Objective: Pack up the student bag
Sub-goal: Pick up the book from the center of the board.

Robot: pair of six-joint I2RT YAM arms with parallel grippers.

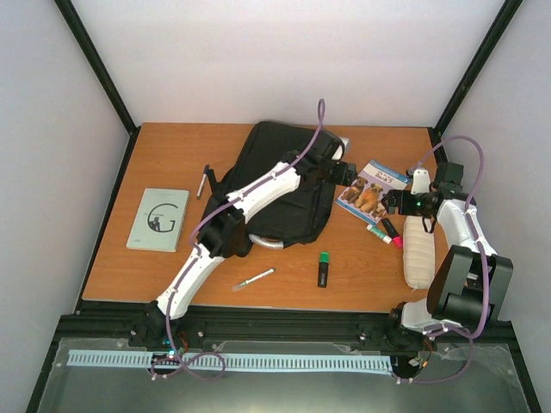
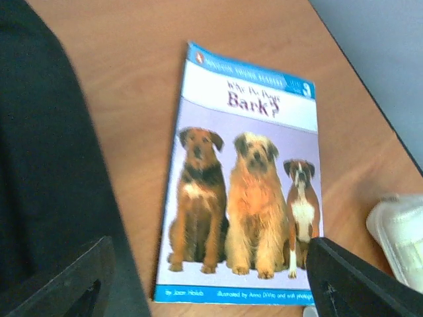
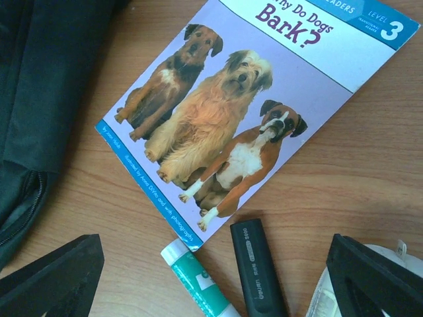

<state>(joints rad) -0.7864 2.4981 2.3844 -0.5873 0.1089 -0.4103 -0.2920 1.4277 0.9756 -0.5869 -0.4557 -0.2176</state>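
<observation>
White left arm (image 1: 258, 194) stretches over student bag (image 1: 297, 219), left gripper (image 1: 350, 174) spread wide.

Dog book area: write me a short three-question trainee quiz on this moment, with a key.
1. True or false: the dog book lies inside the student bag.
2. In the right wrist view, what lies by the book's nearest corner? A. glue stick B. scissors C. ruler
3. Fill in: the left gripper and right gripper both stand ____ above the book.
Key: 1 false, it lies on the table beside the bag; 2 A; 3 open.
</observation>
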